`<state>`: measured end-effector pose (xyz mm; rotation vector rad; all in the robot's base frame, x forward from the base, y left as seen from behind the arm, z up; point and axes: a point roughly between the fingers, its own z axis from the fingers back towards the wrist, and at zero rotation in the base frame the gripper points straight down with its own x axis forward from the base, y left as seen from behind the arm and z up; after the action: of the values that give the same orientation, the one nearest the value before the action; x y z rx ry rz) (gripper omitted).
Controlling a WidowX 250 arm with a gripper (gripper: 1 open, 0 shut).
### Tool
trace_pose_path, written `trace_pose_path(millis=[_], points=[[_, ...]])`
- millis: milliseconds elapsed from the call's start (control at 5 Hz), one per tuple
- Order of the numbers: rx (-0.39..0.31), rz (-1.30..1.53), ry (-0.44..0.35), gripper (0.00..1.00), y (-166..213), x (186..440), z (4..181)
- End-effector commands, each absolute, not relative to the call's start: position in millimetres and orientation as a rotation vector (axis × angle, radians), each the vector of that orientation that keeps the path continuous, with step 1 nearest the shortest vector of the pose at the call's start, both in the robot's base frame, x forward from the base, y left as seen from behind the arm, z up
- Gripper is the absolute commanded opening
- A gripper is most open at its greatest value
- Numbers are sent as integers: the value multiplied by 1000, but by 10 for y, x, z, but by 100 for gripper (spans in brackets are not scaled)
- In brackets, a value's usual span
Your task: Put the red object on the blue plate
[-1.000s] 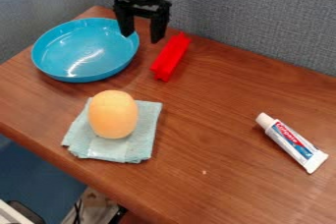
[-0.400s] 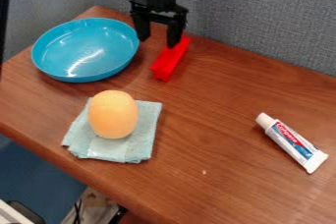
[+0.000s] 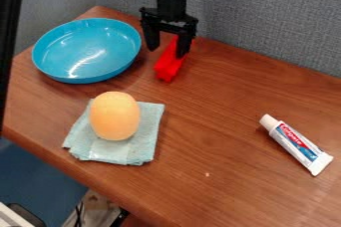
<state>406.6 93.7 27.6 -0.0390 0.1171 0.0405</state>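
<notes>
The red object point(image 3: 168, 65), a small bright-red block, lies on the wooden table just right of the blue plate point(image 3: 86, 50), a round cyan dish at the back left. My gripper point(image 3: 170, 42) hangs from above over the block's far end, open, with one black finger on each side of that end. Nothing is held. The far tip of the block is partly hidden behind the fingers.
An orange egg-shaped object point(image 3: 115, 114) sits on a pale teal folded cloth point(image 3: 118, 136) near the front. A white toothpaste tube point(image 3: 294, 142) lies at the right. The table's front edge point(image 3: 80, 183) runs diagonally, with a grey wall behind.
My gripper has moved to the right, from beside the plate's rim to above the red block's far end, staying open. The objects have not moved.
</notes>
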Motion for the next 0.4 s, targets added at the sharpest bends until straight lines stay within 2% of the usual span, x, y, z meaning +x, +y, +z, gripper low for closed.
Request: trace_pose_path(millis=[0,200], points=[[-23,33,72,0,934,4135,417],[-26,33,73,0,938,4122,416]])
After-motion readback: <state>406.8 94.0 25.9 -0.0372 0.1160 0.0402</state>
